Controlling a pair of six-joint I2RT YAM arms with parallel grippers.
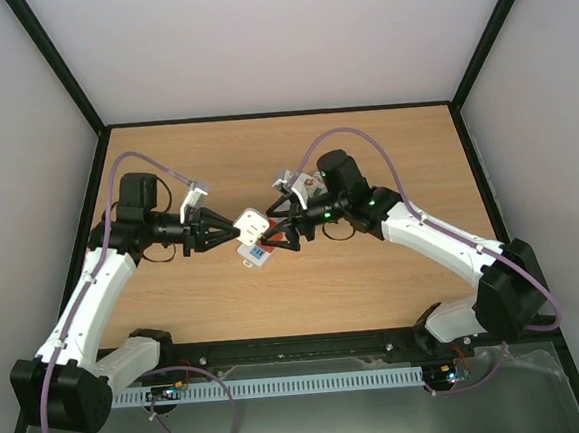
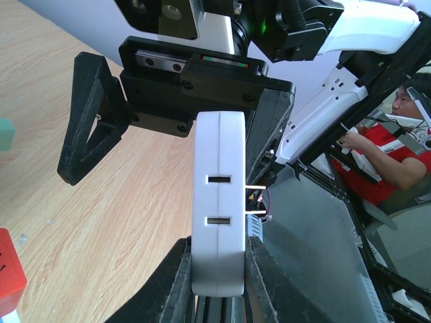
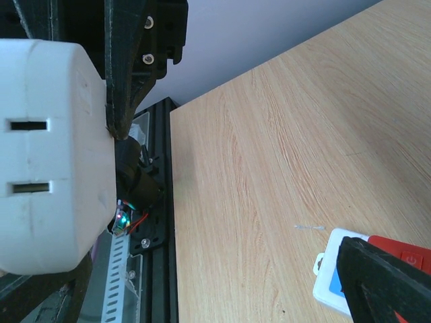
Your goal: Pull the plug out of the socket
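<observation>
A: Left gripper, condition?

B: Clenched on the plug. Its two fingers press the white body from both sides at the 6 o'clock end in the left wrist view. Two slots face the camera. Two bare metal prongs project toward 3 o'clock and are seated in nothing.

A: Right gripper?

B: Released. In the left wrist view its jaws stand wide apart at the plug's 12 o'clock end. One jaw is just beside the plug and the other is well clear at 9 o'clock. Contact with the plug cannot be confirmed.

A: Location of the socket?

B: Flat on the desk, near the centre in the top view, at 6 o'clock from the plug. The visible face is white with a blue square and a red part. In the right wrist view it lies at 4 o'clock, partly behind that gripper's jaw. The plug is at 9 o'clock there, with bare desk between the two.

A: Arm layout?

B: In the top view the left gripper is at 9 o'clock from the plug and the right gripper at 3 o'clock, the two facing each other.
</observation>
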